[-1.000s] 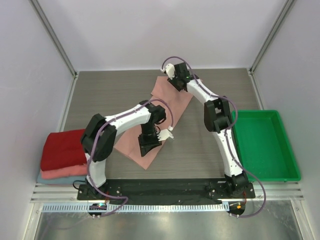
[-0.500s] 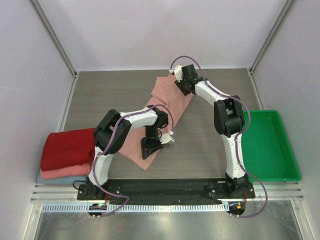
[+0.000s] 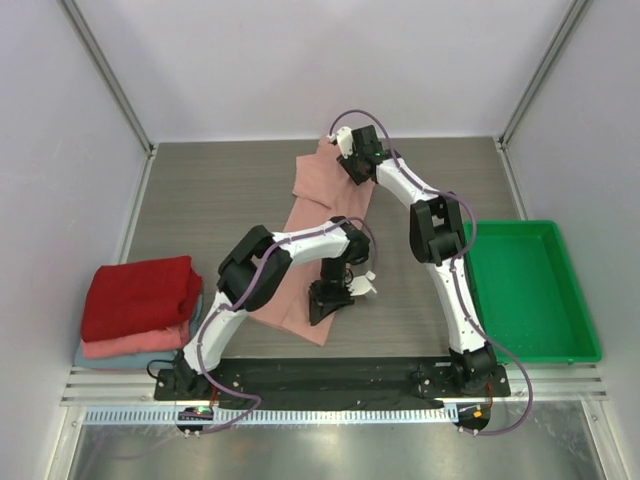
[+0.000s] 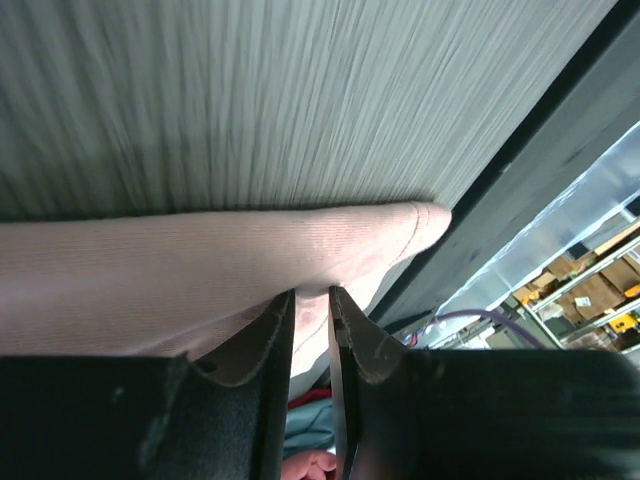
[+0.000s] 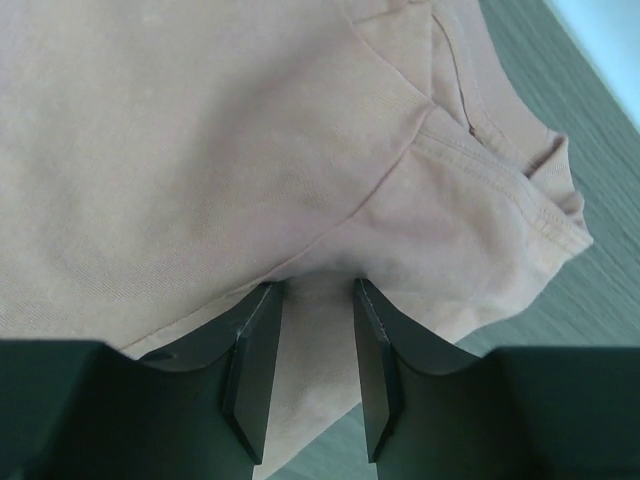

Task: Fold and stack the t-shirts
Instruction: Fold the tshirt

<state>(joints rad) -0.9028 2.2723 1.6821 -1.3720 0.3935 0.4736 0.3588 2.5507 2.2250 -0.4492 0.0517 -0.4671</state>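
Where the pink tee (image 3: 312, 205) lies: stretched in a long diagonal strip on the grey worktop (image 3: 220, 190), from the far middle down toward the near edge, between the two arms.
Left arm: rises from its base at the near left to a raised elbow. The forearm runs rightward across the tee, and the wrist bends back toward the near edge.
Left gripper (image 3: 320, 310): points down at the tee's near right edge. In the wrist view (image 4: 310, 300) its jaws are nearly together, pressing on the pink cloth.
Right arm: climbs from its base at the near right to a high elbow, then reaches far and leftward, with the wrist over the tee's far end.
Right gripper (image 3: 350, 165): sits on the far end of the tee. In the wrist view (image 5: 315, 290) its jaws stand a little apart, with pink cloth drawn between them beside a sleeve (image 5: 500, 200).
Stack: at the near left edge, well apart from the pink tee. A folded dark red tee (image 3: 140, 295) lies on a salmon tee (image 3: 130, 345), and a light-blue tee (image 3: 85, 355) shows underneath.
Tray (image 3: 530, 290): green, at the near right, beside the right arm.
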